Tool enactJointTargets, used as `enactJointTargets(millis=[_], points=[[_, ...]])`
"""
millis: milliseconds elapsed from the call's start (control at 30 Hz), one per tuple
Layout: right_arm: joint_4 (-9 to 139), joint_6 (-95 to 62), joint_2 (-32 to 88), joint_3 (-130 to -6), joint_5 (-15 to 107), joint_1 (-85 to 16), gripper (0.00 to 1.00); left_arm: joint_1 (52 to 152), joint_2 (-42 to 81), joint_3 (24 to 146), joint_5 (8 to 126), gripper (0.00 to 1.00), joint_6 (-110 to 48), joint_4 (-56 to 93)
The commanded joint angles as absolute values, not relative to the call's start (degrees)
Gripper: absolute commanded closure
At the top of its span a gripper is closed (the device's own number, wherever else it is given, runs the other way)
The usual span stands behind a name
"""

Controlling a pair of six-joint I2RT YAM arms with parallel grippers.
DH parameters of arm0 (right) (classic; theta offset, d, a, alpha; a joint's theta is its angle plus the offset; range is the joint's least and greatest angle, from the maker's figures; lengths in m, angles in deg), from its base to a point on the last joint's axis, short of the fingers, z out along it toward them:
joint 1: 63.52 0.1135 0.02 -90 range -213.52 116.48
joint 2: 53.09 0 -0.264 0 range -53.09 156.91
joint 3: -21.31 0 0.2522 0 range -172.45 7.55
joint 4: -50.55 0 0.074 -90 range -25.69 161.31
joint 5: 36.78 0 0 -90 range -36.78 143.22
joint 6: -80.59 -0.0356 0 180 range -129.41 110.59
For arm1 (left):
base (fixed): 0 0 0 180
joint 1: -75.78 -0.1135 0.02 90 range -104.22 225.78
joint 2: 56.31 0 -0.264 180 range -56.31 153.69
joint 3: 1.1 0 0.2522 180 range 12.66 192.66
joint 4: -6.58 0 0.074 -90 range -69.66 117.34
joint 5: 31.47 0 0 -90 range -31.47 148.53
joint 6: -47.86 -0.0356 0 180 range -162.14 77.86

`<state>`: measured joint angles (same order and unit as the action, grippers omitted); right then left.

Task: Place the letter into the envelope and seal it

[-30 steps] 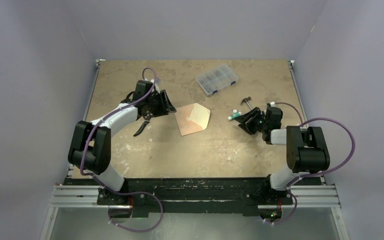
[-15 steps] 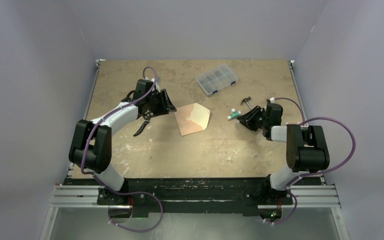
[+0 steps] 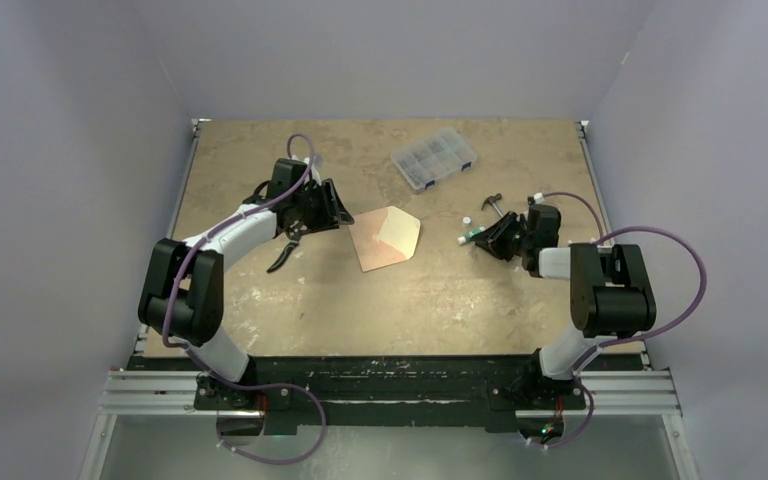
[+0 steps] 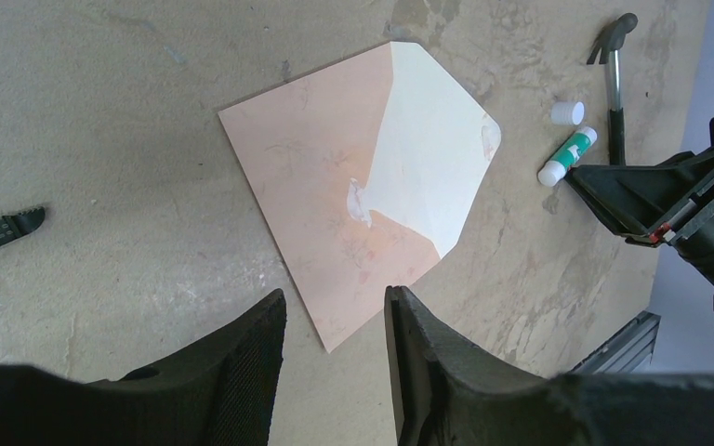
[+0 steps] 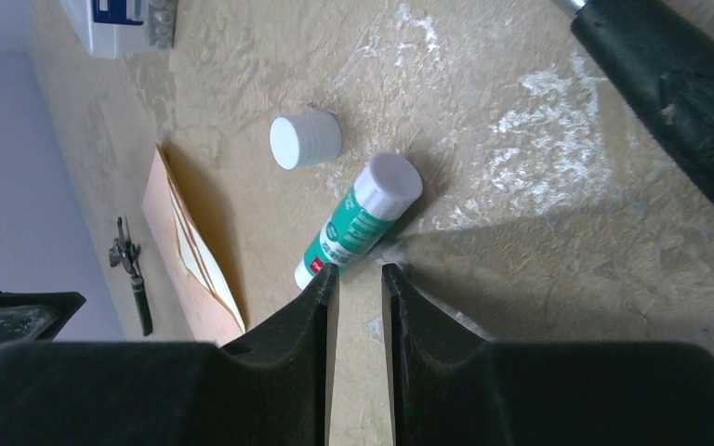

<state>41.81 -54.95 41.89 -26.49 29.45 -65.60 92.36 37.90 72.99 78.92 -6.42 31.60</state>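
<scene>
Here, envelope (image 4: 316,186) shown flat on counter (image 3: 260,160) between arms, flap opened out, cream inner face turned upward. Left end effector (image 4: 335,299) held near envelope corner, fingers apart, nothing gripped. Right end effector (image 5: 358,271) narrowly parted at end of glue stick (image 5: 358,223), stick not clamped. White cap (image 5: 305,141) laid just beside stick.

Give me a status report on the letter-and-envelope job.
Done: no loose letter shows anywhere, so it is probably inside the envelope, though I cannot see it. In hand: the right gripper has its fingers only narrowly parted at the uncapped glue stick, its cap beside it. To do: glue the open flap and press it shut; the left gripper hovers open nearby.
</scene>
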Motion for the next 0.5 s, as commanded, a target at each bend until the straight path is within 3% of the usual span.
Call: enactJointTargets(millis=[0, 467], points=[[41.19, -53.41, 41.76, -28.66, 28.35, -64.72, 0.75, 92.48, 38.21, 74.58, 79.85, 0.58, -7.30, 30.22], [41.97, -53.10, 42.16, -29.55, 30.83, -62.51, 0.75, 92.48, 38.08, 74.44, 80.12, 0.58, -7.74, 30.61]])
